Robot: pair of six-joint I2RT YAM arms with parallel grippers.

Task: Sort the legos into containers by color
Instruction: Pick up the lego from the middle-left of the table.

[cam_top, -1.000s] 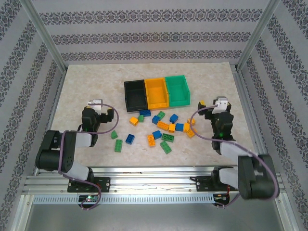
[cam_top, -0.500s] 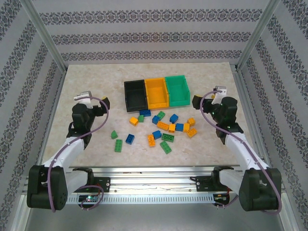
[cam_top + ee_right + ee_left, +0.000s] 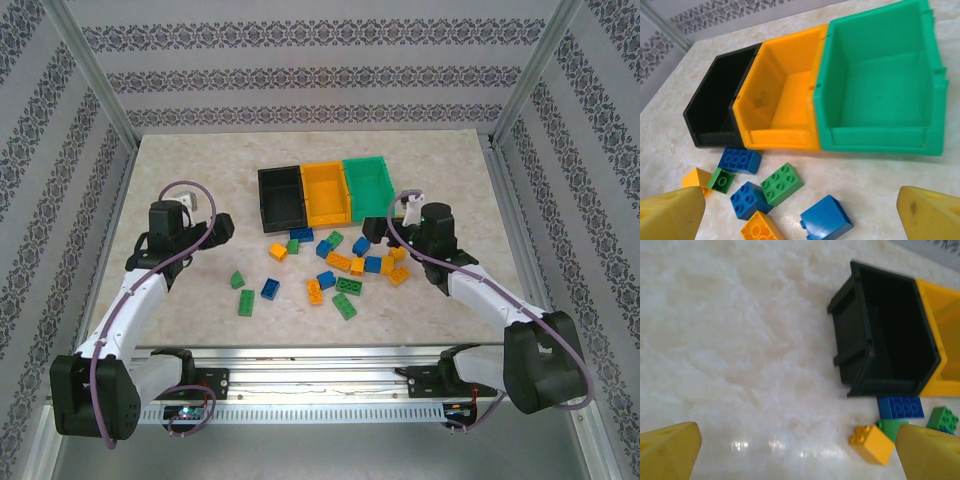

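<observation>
Wrist views show the left gripper (image 3: 800, 460) and right gripper (image 3: 800, 215) spread apart, unclear from overhead, where the right one has swung inward toward the small studded plastic bricks (image 3: 337, 262).

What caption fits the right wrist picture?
Open right hand hovers over loose legos, facing three empty bins.

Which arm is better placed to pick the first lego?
Right, probably: the right gripper is open at the pile's edge, a blue lego and a green lego just before it. The left gripper is over bare table, farther off.
</observation>
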